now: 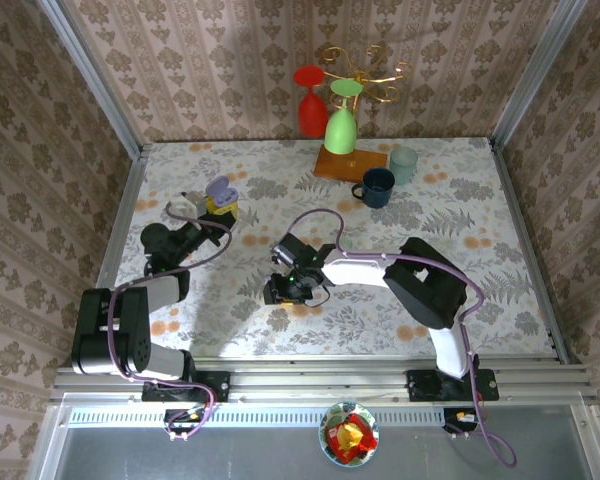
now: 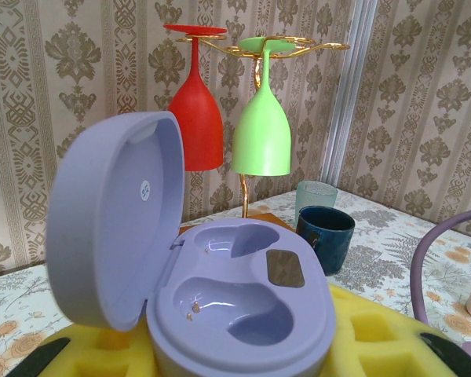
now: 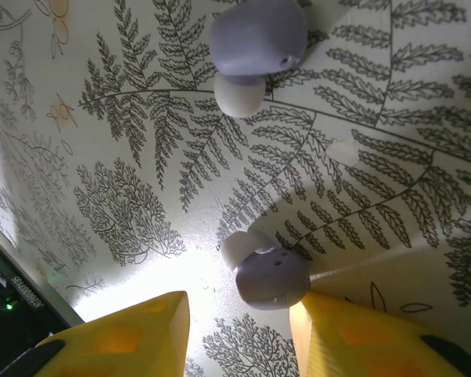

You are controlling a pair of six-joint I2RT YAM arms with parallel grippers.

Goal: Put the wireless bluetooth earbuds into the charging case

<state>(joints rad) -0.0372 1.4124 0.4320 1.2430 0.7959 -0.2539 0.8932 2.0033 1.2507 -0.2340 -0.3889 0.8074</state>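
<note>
2 earbuds point(image 3: 271, 276) lie on the fern-printed tablecloth point(image 3: 125, 157) in front of the right gripper point(image 3: 239, 334). Each has a purple body and a whitish tip. The near earbud sits just ahead of the fingertips, off centre, against the yellow pad point(image 3: 361, 338) on the right of the wrist view and apart from the other pad. The far earbud point(image 3: 259, 35) rests well beyond the fingertips, almost straight ahead. The right jaws stand spread with bare cloth between them, and they pinch nothing.

In the overhead view the right gripper point(image 1: 288, 290) points down at the cloth, well apart from the left gripper point(image 1: 221, 208).

The left gripper is pressed together on the purple charging case point(image 2: 243, 314), whose base sits between its yellow pads point(image 2: 377, 330). The lid point(image 2: 114, 228) stands open, tipped back to the left of the base in the wrist view. Both wells in the base are open to view, with no bud seated in either; a small dark rectangle lies beside them.

Beyond the left gripper's fingertips stand a dark blue mug point(image 2: 326, 236) and, just behind it, a pale teal tumbler point(image 2: 315, 196). Farther back, a red wine glass point(image 2: 195, 118) and a green wine glass point(image 2: 261, 126) hang upside down from a gold rack point(image 2: 314, 45).
</note>
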